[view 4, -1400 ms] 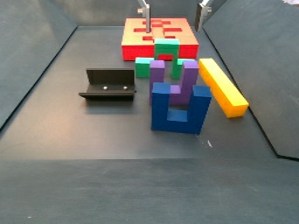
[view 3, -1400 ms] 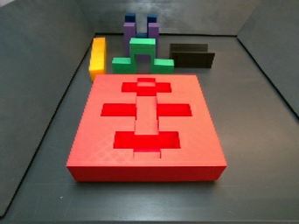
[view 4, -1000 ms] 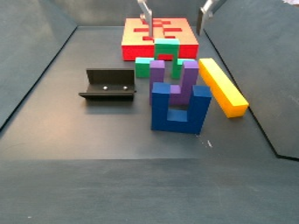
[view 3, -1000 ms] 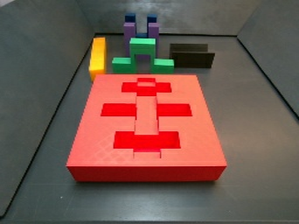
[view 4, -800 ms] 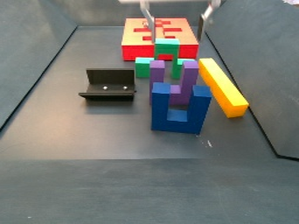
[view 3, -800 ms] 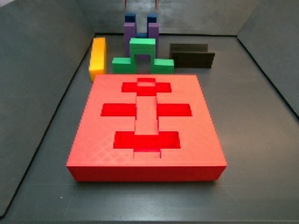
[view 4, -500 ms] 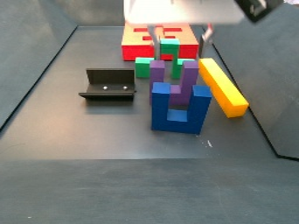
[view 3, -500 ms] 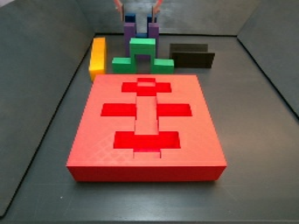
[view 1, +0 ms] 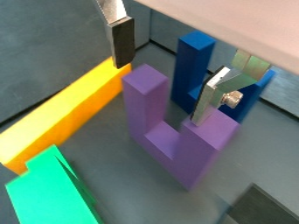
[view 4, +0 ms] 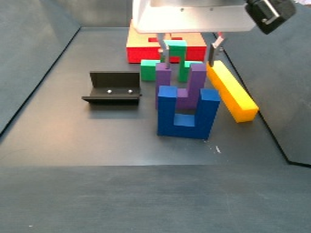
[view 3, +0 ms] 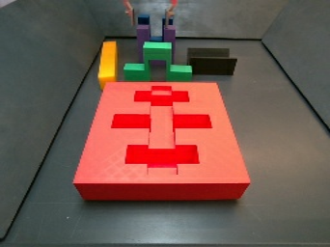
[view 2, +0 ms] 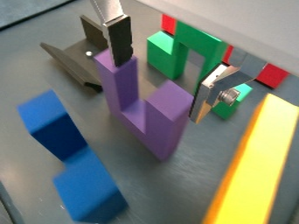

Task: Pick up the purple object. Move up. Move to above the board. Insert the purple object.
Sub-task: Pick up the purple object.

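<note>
Over the purple object [view 1: 176, 131], your gripper [view 1: 170, 66] hangs with fingers [view 1: 121, 40] spread wide, empty, coming down to grasp it.

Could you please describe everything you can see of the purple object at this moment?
The purple object is a matte, plastic-looking U-shaped block: two upright prongs joined by a low bar. It stands upright on the dark floor, a little apart from the blue block, between the fixture and the yellow bar, with the green block beyond. The gripper hangs open above its prongs, not yet clamped.
</note>
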You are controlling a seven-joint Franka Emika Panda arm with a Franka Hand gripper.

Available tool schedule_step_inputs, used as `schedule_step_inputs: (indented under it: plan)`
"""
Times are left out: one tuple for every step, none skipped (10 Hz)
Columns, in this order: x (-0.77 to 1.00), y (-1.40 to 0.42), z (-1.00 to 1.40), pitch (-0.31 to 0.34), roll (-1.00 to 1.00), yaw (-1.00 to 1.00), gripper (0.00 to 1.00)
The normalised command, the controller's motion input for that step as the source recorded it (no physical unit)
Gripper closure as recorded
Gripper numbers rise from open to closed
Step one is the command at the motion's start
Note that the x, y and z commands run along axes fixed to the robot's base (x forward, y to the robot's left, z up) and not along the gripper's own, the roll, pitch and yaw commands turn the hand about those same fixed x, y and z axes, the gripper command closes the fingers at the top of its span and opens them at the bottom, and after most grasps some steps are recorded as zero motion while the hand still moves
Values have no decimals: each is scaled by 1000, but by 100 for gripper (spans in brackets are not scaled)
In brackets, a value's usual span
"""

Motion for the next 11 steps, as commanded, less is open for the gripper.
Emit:
schedule_step_inputs:
  plan:
    - [-269, 0, -183, -83, 33, 0, 0]
    - [-223, 0, -180, -79, 0, 0, 0]
    - [-77, 0, -597, -159, 27, 0, 0]
    - [0, 0, -720, -223, 6, 0, 0]
    - [94, 0, -437, -100, 0, 0, 0]
    - [0, 0, -243, -109, -3, 0, 0]
    - [0, 0, -9, -14, -1, 0, 0]
    - [0, 0, 0, 0, 0, 0, 100]
    - [0, 0, 0, 0, 7, 0, 100]
    - [0, 3, 0, 0, 16, 0, 100]
    - [0, 0, 0, 0, 0, 0, 100]
